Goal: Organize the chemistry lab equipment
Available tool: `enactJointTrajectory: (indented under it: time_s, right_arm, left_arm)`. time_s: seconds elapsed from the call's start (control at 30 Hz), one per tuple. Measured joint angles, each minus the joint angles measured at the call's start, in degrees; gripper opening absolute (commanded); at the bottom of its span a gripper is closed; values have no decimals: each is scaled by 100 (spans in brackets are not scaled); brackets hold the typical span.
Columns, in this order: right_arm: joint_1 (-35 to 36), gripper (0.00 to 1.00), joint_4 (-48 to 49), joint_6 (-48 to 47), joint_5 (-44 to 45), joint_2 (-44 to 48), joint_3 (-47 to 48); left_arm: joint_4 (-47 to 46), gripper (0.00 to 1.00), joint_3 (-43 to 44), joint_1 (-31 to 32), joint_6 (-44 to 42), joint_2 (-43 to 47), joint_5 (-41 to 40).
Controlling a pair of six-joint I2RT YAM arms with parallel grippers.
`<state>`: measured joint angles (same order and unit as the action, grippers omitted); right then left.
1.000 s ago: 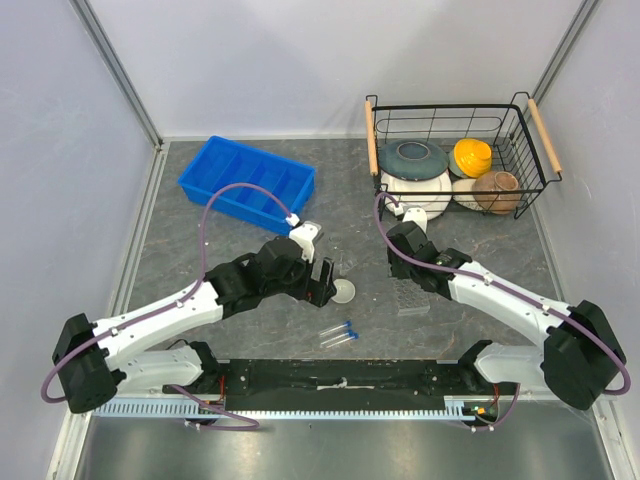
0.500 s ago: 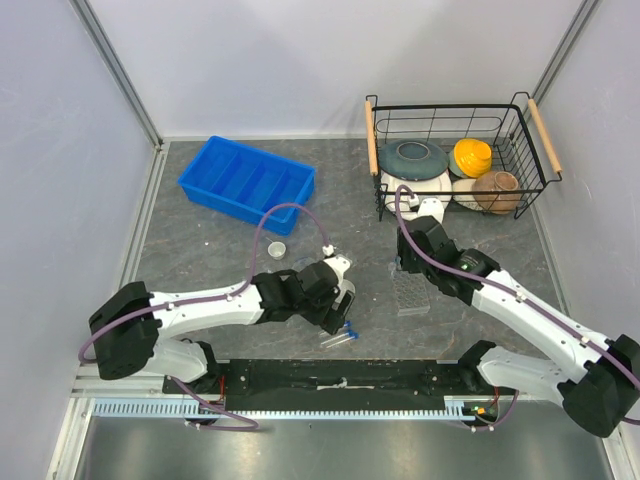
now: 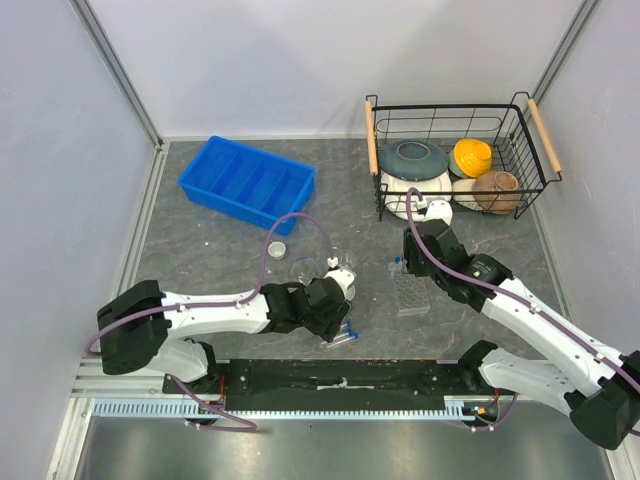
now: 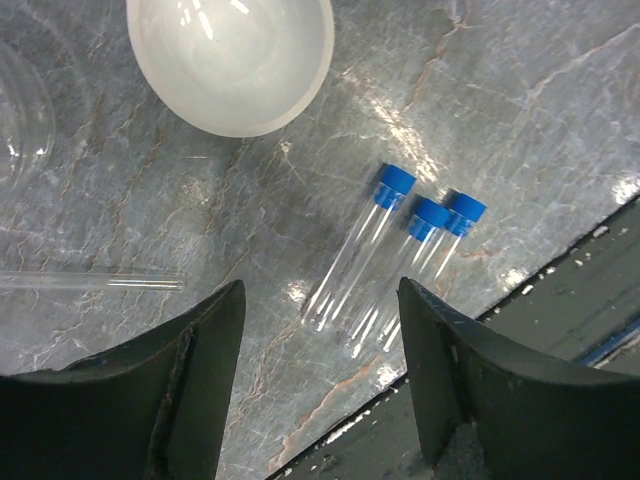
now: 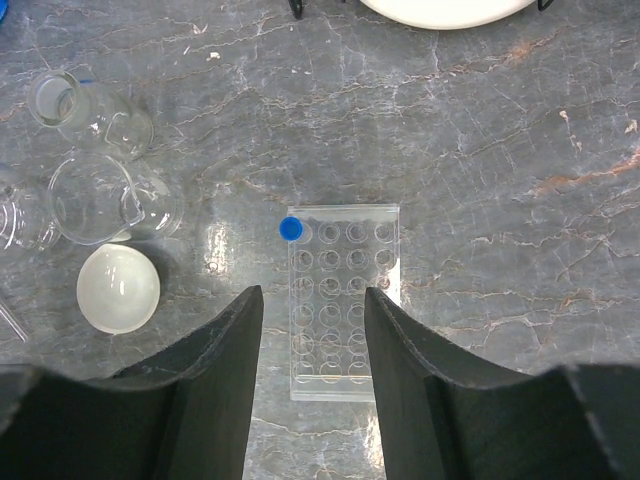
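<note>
Three blue-capped clear tubes (image 4: pixel 385 255) lie side by side near the table's front edge (image 3: pixel 344 333). My left gripper (image 4: pixel 320 300) hangs open and empty just above them (image 3: pixel 338 316). The white round dish (image 4: pixel 230 60) sits just beyond them, with a thin glass rod (image 4: pixel 90 281) to the left. My right gripper (image 5: pixel 312 300) is open and empty over the clear plastic tube rack (image 5: pixel 345 330), which also shows in the top view (image 3: pixel 411 297). One blue-capped tube (image 5: pixel 291 229) stands in the rack's far left corner. Clear glass beakers (image 5: pixel 110 200) stand left of the rack.
A tiny white cup (image 3: pixel 277 249) and a beaker (image 3: pixel 303 268) stand behind the left arm. The blue divided tray (image 3: pixel 247 182) is at the back left. A wire basket (image 3: pixel 455 110) with ceramic bowls and plates is at the back right.
My left gripper has moved from beside the dish towards the table's front edge and now hangs over the lying tubes. My right arm has shifted a little to the right above the rack.
</note>
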<state>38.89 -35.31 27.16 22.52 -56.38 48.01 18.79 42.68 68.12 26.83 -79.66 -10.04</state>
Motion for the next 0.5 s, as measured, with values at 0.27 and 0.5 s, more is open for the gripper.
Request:
enactJointTrajectory:
  time_s: [0.27, 0.5]
  right_arm:
    - [0, 52, -13, 0, -44, 72, -61]
    - [0, 51, -33, 0, -114, 72, -74]
  left_arm:
    - [-44, 63, -120, 55, 87, -59, -358]
    - [-116, 61, -195, 160, 127, -214, -468]
